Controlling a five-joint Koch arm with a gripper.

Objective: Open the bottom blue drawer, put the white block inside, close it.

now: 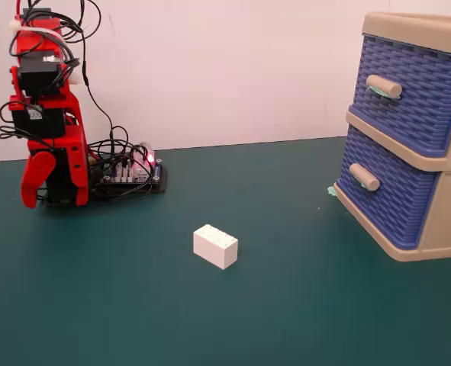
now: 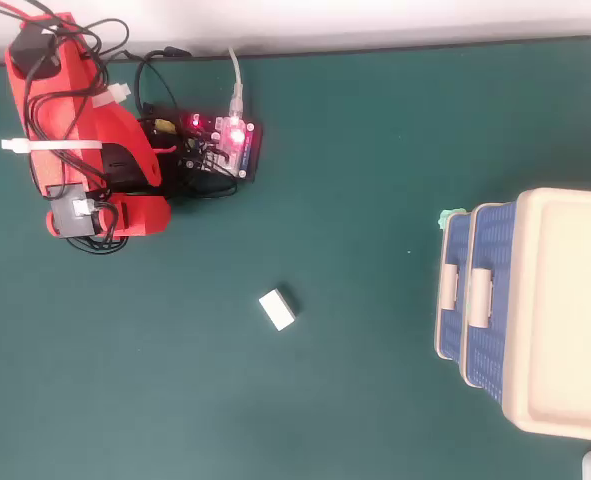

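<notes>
**Arm folded at rest, block alone on the mat, drawers shut**

Folded up at the left of the fixed view, red gripper [image 1: 36, 183] hanging tip-down just above the green mat [image 1: 286, 320], holding nothing. Partly open: both red jaws visible, a gap between them. Beside the arm's base, a controller board [image 2: 230, 148] with red lights lit, ringed by black cables.

Out on the open mat, well clear of arm and cabinet, the white block [image 1: 216, 246], studs up, roughly between the two.

At the right, a beige-framed cabinet [image 1: 446, 221]. The bottom blue drawer [image 1: 385, 191] pushed in, plain beige handle [image 1: 364, 177] facing the arm. Above it, the upper blue drawer [image 1: 412, 88], also shut, green smear on its handle.
</notes>
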